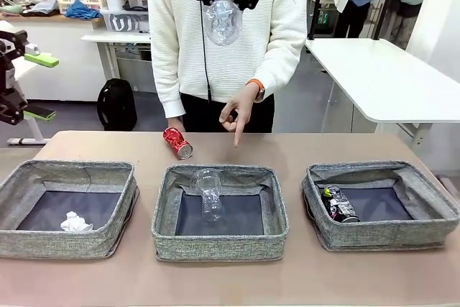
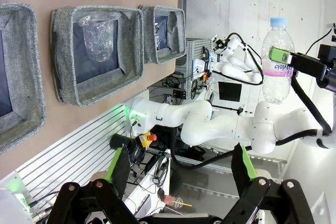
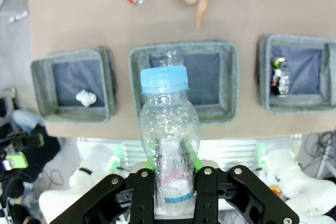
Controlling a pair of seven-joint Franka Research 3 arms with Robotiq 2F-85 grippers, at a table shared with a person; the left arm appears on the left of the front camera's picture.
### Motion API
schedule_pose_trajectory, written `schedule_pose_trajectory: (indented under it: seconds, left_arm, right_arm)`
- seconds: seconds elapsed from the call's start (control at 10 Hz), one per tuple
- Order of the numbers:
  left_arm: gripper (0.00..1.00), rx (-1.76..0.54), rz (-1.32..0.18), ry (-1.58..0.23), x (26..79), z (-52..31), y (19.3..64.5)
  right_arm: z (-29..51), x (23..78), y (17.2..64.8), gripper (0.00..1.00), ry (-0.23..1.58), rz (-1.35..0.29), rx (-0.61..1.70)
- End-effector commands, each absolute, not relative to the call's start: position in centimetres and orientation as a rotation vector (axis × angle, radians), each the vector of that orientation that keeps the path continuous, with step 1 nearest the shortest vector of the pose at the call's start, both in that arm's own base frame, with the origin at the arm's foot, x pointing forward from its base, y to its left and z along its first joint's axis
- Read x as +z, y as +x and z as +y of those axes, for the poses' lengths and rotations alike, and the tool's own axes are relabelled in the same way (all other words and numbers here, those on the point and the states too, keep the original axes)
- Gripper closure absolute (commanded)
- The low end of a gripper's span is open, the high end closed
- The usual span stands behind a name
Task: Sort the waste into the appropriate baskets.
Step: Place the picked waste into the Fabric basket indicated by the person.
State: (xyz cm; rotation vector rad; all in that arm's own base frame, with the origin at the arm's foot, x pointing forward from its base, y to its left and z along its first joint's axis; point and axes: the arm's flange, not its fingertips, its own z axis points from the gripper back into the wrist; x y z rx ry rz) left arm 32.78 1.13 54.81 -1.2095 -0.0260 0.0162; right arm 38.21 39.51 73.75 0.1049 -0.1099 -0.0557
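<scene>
My right gripper (image 3: pixel 170 177) is clamped shut on the small clear bottle with pink label (image 3: pixel 167 129), holding it high above the middle basket (image 1: pixel 165 206), where the crushed clear plastic bottle (image 1: pixel 208 193) lies. My left gripper (image 2: pixel 181 166) hangs wide open and empty, off to the side. I judge this to be the plastic drop: descend, centre over the basket, release. The red can (image 1: pixel 177 142) lies unsorted on the table near the person's pointing hand (image 1: pixel 238 111).
</scene>
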Motion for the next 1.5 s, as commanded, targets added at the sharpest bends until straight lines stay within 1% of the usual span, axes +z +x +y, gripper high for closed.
schedule_pose_trajectory:
  seconds: [0.0,0.1,0.2,0.3,0.5,0.6,0.7,0.9,1.0,1.1,1.2,1.4]
  left_arm:
    - [0.00,-0.004,-0.029,-1.202,54.8,1.4,32.5]
    - [0.00,-0.004,-0.029,-1.202,54.8,1.4,32.5]
    - [0.00,-0.004,-0.029,-1.202,54.8,1.4,32.5]
    - [0.00,-0.004,-0.029,-1.202,54.8,1.4,32.5]
    - [0.00,-0.004,-0.029,-1.202,54.8,1.4,32.5]
    - [0.00,-0.004,-0.029,-1.202,54.8,1.4,32.5]
    - [0.00,-0.004,-0.029,-1.202,54.8,1.4,32.5]
    - [0.00,-0.004,-0.029,-1.202,54.8,1.4,32.5]
    - [0.00,-0.004,-0.029,-1.202,54.8,1.4,32.5]
    - [0.00,-0.004,-0.029,-1.202,54.8,1.4,32.5]
    - [0.00,-0.004,-0.029,-1.202,54.8,1.4,32.5]
    - [0.00,-0.004,-0.029,-1.202,54.8,1.4,32.5]
  right_arm:
    - [39.5,73.8,38.2,0.78,0.105,-0.110,-0.056]
    - [39.7,73.8,38.2,0.78,-0.006,-0.098,-0.054]
    - [40.0,71.6,38.6,0.78,-0.020,-0.072,-0.023]
    - [39.4,68.3,38.9,0.78,-0.050,-0.048,-0.062]
    - [38.6,61.6,38.2,0.78,0.016,0.019,0.030]
    - [38.5,58.8,37.9,0.78,0.061,0.004,0.064]
    - [38.5,56.0,37.6,0.78,0.099,-0.068,0.119]
    - [38.6,49.8,37.7,0.78,0.153,0.045,0.179]
    - [38.6,47.5,38.2,0.78,0.159,0.028,0.154]
    - [38.1,45.8,39.1,0.78,0.127,-0.022,0.101]
    - [37.8,44.7,39.7,0.78,0.151,-0.027,0.093]
    - [37.8,44.7,39.7,0.78,0.151,-0.023,0.098]
